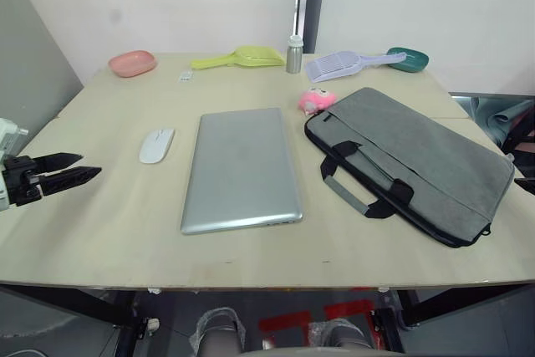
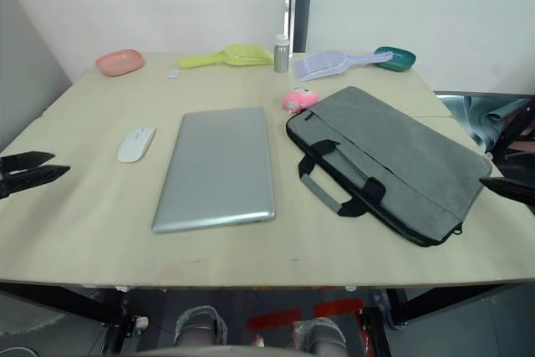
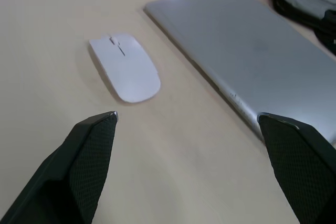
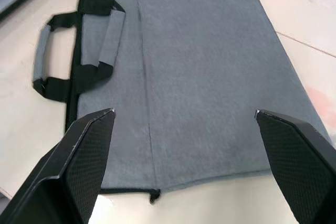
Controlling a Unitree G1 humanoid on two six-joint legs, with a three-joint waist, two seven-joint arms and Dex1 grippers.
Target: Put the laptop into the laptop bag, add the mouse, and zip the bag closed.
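Head views: thin silver-grey metal laptop (image 1: 241,169) lies closed mid-bench, long axis running away from the robot; grey fabric laptop bag (image 1: 415,160) lies to its right, flat white oval mouse (image 1: 156,145) to its left.

Left wrist view: left gripper (image 3: 191,169) fingers apart, mouse just ahead, bare bench around it.

Right wrist view: right gripper (image 4: 186,166) fingers apart over the bag.

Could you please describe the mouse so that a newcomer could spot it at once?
On the pale wooden table, find the silver laptop lying closed in the middle. The mouse lies just beside it, on the robot's left: small, flat, white and oval, the only white thing nearby.
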